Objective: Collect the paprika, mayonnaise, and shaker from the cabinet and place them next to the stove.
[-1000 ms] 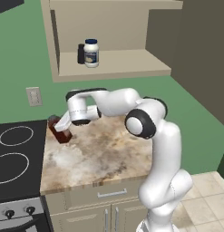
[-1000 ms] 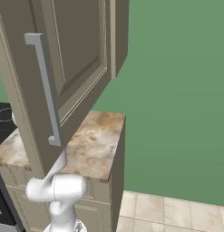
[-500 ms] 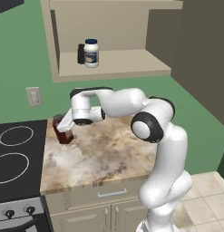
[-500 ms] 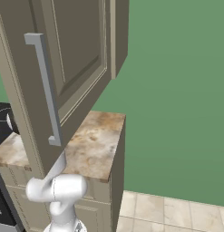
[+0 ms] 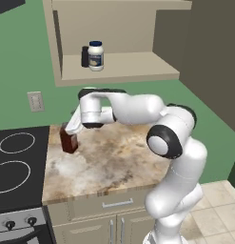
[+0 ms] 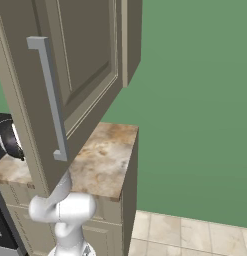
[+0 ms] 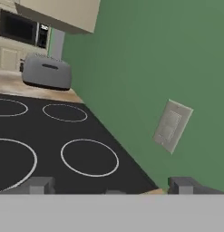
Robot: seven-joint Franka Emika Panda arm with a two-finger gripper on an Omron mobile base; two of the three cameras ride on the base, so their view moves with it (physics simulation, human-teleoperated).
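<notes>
Jaws [image 7: 111, 183] stand wide apart and hold nothing, their 2 tips showing low in the hand view with the stove [image 7: 63, 149] spread out beyond them. From the left base view the paprika [image 5: 68, 138] stands upright on the worktop [image 5: 104, 162], just beside the stove's right edge, with the hand directly next to it on the right and slightly above. The mayonnaise [image 5: 95, 55] is on the lower board of the cabinet [image 5: 114, 71], and the shaker [image 5: 84, 56] is tucked right against its left side, partly hidden behind it.

By my reading, step 1 of 3 is finishing: the paprika looks delivered beside the stove and let go. The next move calls for backing the hand clear of the bottle without tipping it, then lifting up to the cabinet shelf for the mayonnaise or the shaker. Since the 2 stand touching or nearly so, a grasp on either risks nudging the other.

Compared with 1 second ago, the jaws have widened from around the bottle, the hand has shifted slightly right over the worktop, and the paprika sits lower and more upright, resting on the surface rather than carried. The mayonnaise and shaker have not moved
</notes>
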